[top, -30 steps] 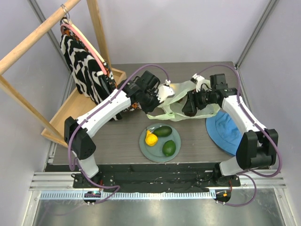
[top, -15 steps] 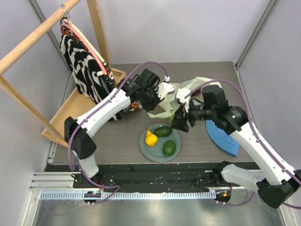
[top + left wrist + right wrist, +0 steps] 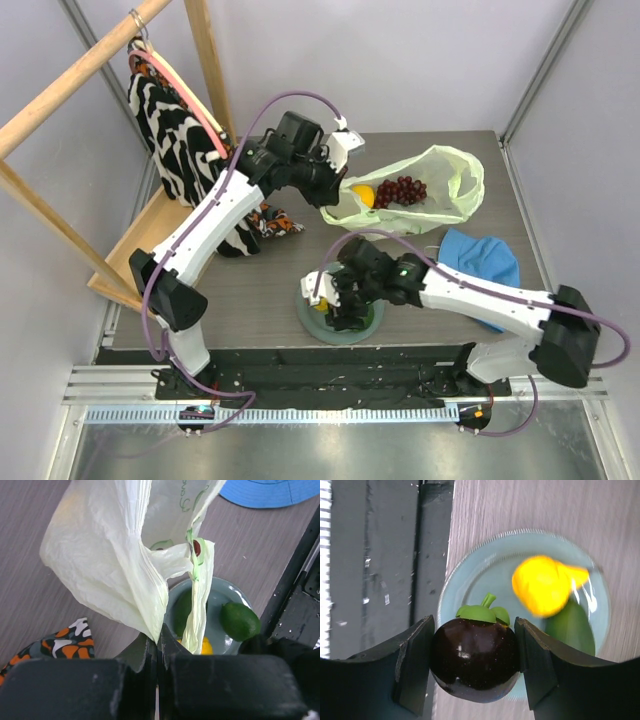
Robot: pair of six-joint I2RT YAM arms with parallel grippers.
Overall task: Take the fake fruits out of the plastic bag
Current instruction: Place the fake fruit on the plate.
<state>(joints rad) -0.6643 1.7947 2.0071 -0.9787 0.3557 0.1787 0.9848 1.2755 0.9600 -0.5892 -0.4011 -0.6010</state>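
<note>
Left claw (image 3: 159, 636) clamped on bag (image 3: 110, 565) edge, holding mouth up, likely for access. Grapes (image 3: 402, 189) and orange fruit (image 3: 364, 195) inside bag at rear of counter (image 3: 270, 285). Right claw (image 3: 475, 645) grips purple fruit (image 3: 470, 667) above plate (image 3: 480, 575), probably to set it beside yellow fruit (image 3: 540, 585).

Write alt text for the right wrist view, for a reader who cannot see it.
The right gripper clamps a dark purple round fruit with a green leafy cap between its two black fingers, over a pale blue-green plate. On the plate lie a yellow fruit and, partly hidden, a green fruit; a wood-grain table lies behind.
</note>
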